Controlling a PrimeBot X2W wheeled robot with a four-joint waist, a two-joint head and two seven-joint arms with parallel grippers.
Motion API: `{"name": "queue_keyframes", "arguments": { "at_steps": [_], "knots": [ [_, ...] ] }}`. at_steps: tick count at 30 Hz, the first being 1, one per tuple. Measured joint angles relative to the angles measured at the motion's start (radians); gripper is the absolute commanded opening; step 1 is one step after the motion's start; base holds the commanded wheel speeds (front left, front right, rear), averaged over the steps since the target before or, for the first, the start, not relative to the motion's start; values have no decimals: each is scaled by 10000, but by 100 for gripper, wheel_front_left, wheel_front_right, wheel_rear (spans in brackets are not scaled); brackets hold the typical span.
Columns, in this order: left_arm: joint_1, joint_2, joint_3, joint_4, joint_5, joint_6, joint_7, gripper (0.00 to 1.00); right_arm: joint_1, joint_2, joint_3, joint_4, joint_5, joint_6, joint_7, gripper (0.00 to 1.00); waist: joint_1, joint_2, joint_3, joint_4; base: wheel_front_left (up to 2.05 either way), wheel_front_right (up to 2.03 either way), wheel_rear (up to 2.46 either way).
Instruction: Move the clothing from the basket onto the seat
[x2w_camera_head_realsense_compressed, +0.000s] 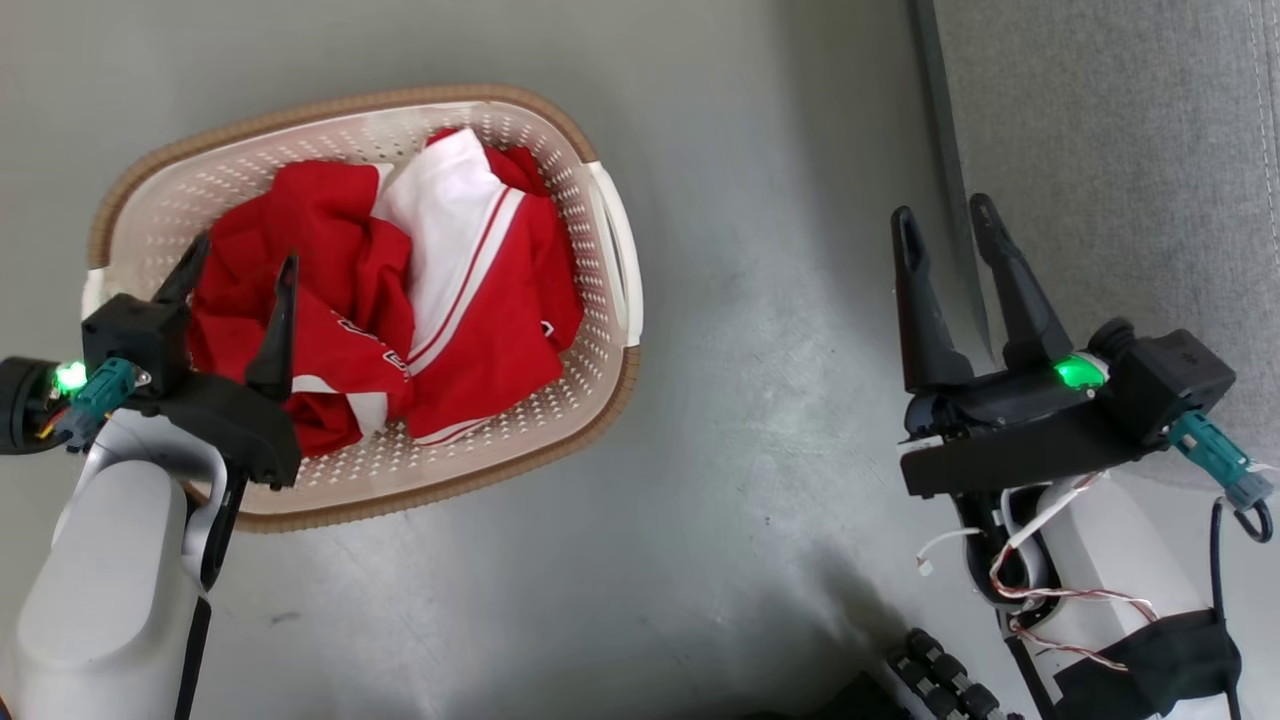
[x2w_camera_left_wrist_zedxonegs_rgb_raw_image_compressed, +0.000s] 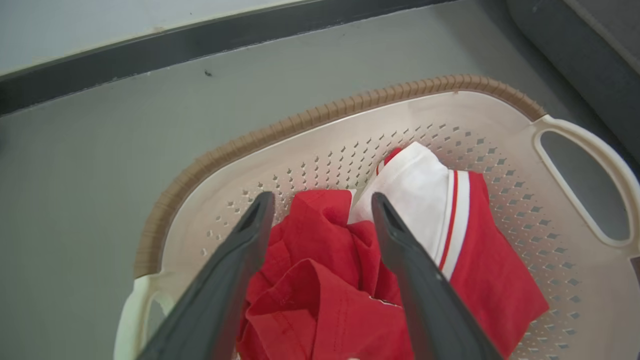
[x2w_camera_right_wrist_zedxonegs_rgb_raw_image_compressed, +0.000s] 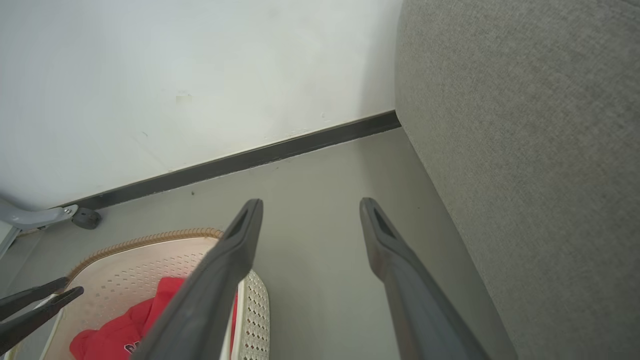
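1. Inside the oval cream basket (x2w_camera_head_realsense_compressed: 200, 180) lay the clothing, two red garments crumpled together and touching.
2. The jersey (x2w_camera_head_realsense_compressed: 320, 230) filled the half of the basket farther from the seat, with a strip of white lettering showing on a fold near the basket's middle.
3. The shorts (x2w_camera_head_realsense_compressed: 500, 310), with their white side panel and red stripes turned up, lay in the half of the basket toward its white handle (x2w_camera_head_realsense_compressed: 615, 240).
4. Above the jersey's end of the basket hung the left gripper (x2w_camera_head_realsense_compressed: 245, 253), its two dark fingers spread wide and holding nothing; whether the tips touched the cloth could not be told.
5. Well to the handle side of the basket, across a stretch of bare grey floor (x2w_camera_head_realsense_compressed: 760, 300), the right gripper (x2w_camera_head_realsense_compressed: 943, 210) hovered with its fingers wide apart and empty.
6. Beyond that gripper from the basket stood the light grey fabric seat (x2w_camera_head_realsense_compressed: 1120, 150), with no garment on the part in view.
7. Behind the basket, in the right wrist view, a white wall (x2w_camera_right_wrist_zedxonegs_rgb_raw_image_compressed: 200, 75) met the floor along a dark skirting (x2w_camera_right_wrist_zedxonegs_rgb_raw_image_compressed: 250, 160).
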Motion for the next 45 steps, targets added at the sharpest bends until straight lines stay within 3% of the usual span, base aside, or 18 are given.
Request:
{"name": "queue_keyframes", "arguments": {
  "at_steps": [27,45],
  "knots": [
    [-1155,146,-387,2803,284,13,1678,100,-312,12,832,86,715,-617,0,100,-2,-1,465,-630,0,0,0],
    [-1421,128,-1848,3281,811,115,2148,100,-364,12,1011,115,872,-859,0,100,-2,-2,393,-787,0,0,0]
  ]
}}
